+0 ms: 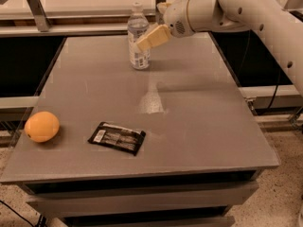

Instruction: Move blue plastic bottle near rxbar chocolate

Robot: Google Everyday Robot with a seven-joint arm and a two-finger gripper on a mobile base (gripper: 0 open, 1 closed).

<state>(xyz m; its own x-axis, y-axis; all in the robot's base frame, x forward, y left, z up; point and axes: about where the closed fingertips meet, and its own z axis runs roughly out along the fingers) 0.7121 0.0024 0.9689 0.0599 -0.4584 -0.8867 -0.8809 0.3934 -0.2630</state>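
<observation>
Far back, the pincer [146,40] overlaps the blue plastic bottle [138,58]; whether it grips, I cannot tell.

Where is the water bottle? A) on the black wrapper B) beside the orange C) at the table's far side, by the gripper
C: the blue plastic bottle stands upright at the far side of the table, the gripper at it, away from the rxbar chocolate and orange.
</observation>
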